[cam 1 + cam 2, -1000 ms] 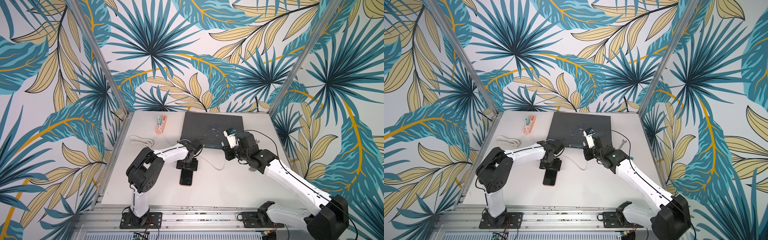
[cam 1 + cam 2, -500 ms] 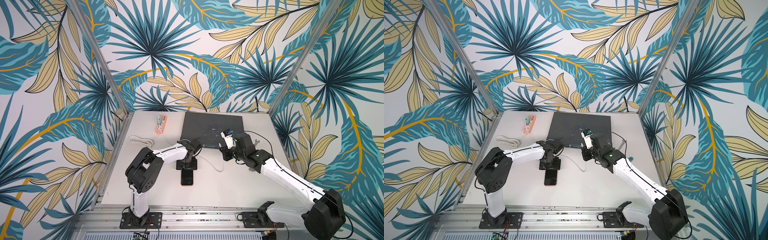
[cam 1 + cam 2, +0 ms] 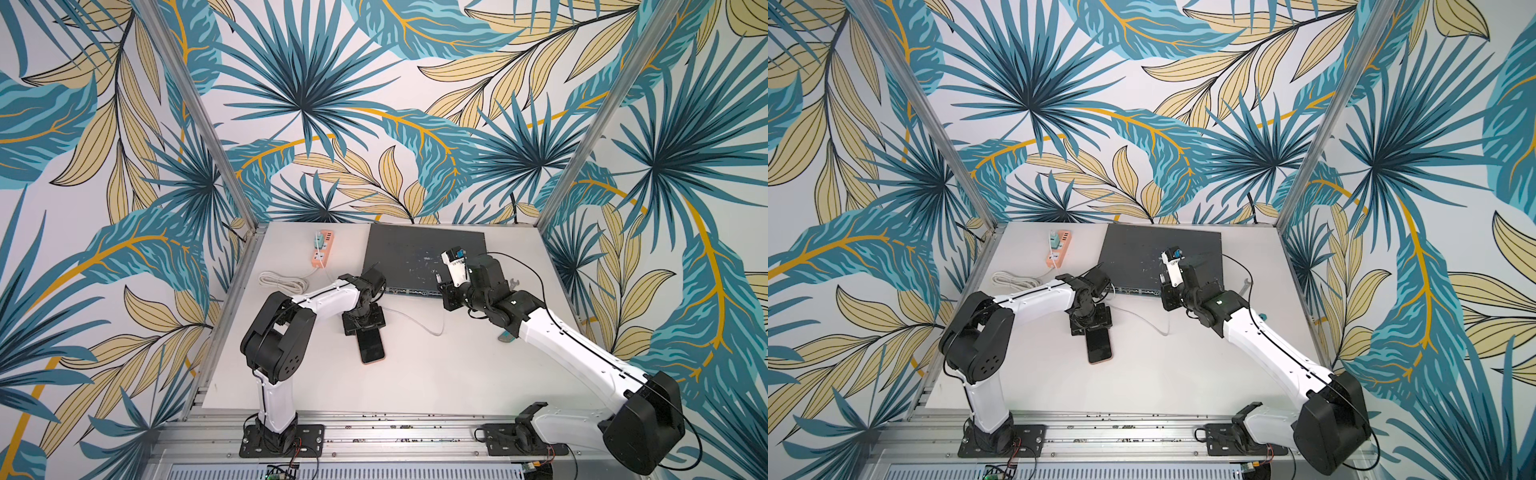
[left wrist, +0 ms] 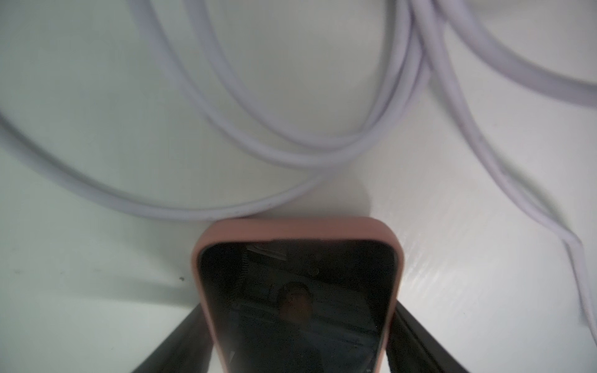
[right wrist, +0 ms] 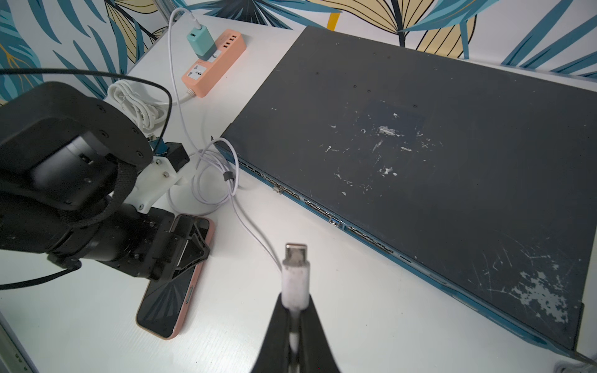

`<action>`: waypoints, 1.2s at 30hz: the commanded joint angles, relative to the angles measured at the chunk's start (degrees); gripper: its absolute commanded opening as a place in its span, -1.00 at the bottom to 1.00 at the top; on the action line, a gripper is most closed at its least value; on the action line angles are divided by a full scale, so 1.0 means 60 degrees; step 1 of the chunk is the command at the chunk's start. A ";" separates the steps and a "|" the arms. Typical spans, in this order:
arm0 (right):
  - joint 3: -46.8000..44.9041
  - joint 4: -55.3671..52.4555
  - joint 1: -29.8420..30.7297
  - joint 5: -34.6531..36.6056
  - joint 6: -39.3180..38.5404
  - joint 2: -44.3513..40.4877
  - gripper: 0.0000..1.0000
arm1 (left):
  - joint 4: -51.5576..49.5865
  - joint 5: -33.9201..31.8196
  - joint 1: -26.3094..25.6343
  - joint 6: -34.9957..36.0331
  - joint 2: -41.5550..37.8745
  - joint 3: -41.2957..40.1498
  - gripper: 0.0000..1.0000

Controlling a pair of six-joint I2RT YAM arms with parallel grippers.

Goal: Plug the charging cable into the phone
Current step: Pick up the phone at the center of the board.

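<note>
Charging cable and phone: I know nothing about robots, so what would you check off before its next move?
1. Grip on the phone by the left hand: ok, fingers on both sides.
2. Grip on the charging cable by the right hand: ok, shut on the plug, silver tip sticking out.
3. Tip lined up with the phone's port: not ok, it is off to one side, apart from the phone.
4. Port unobstructed: cannot tell, no view shows it.
5. Slack in the cable: ok, loose loops lie near the phone.
6. Far end in the green charger: ok.

Left arm (image 3: 324, 297) low, wrist down, left jaws wide, gripping. Right arm (image 3: 573, 345) extended, right jaws pinched.
</note>
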 commanded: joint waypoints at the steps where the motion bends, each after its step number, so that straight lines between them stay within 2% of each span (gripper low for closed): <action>1: 0.0196 -0.0117 -0.0044 0.0034 -0.0203 0.0063 -1.00 | 0.0006 0.0250 0.0031 -0.0243 -0.0202 0.0437 -1.00; 9: 0.0417 -0.0439 -0.0049 0.0339 -0.0705 0.0137 -1.00 | -0.0037 0.0498 0.0027 -0.1140 -0.0288 0.0235 -1.00; 14: -0.0052 0.0060 -0.0049 -0.0199 -0.0756 0.0054 -1.00 | -0.0123 0.0832 0.0035 -0.1251 -0.0226 0.0445 -1.00; 19: -0.0236 0.0551 -0.0038 -0.0873 -0.0564 0.0363 -1.00 | -0.0769 0.0375 0.0061 -0.1261 -0.0248 0.0930 -1.00; 24: -0.0015 0.0598 -0.0043 -0.1085 -0.0676 0.0717 -1.00 | -0.0573 0.0337 0.0115 -0.1572 -0.0700 0.0671 -1.00; 30: 0.0341 0.0645 -0.0043 -0.0291 -0.0889 0.0868 -1.00 | 0.0400 0.0665 0.0738 -0.2161 -0.1480 -0.0035 -1.00; 36: 0.1470 -0.0308 -0.0031 0.0030 -0.1624 0.1486 -1.00 | 0.0835 0.1593 0.1695 -0.2840 -0.1978 -0.0764 -1.00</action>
